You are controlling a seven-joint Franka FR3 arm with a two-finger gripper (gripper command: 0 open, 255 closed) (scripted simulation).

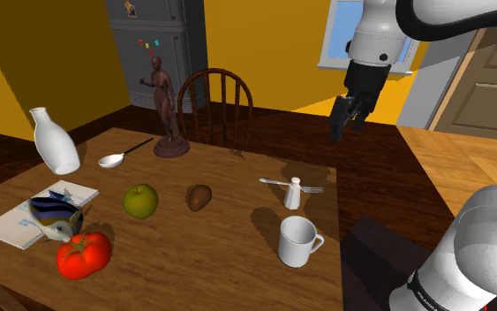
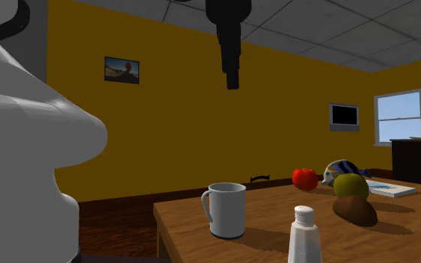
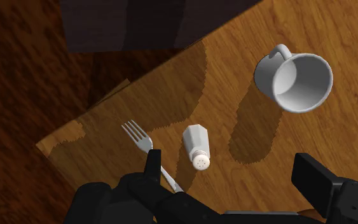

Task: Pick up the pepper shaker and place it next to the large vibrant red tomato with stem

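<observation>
The white pepper shaker (image 1: 293,193) stands upright on the wooden table (image 1: 220,256) near its far right edge, beside a fork (image 1: 283,183). The red tomato with a green stem (image 1: 84,254) lies at the table's near left corner in the shoulder view. My gripper (image 1: 344,131) hangs open high above the table's right edge, holding nothing. In the wrist view the shaker (image 3: 196,146) lies well below, between the open fingers (image 3: 313,176) and nearer the other one. In the second exterior view the shaker (image 2: 304,235) is in front and the tomato (image 2: 304,178) farther back.
A white mug (image 1: 297,240) stands just in front of the shaker. A green apple (image 1: 139,201), a brown potato (image 1: 199,197), a striped fish figure (image 1: 54,216) on a book (image 1: 12,225), a white vase (image 1: 55,141), a spoon (image 1: 114,160) and a statuette (image 1: 164,110) share the table. A chair (image 1: 216,104) stands behind.
</observation>
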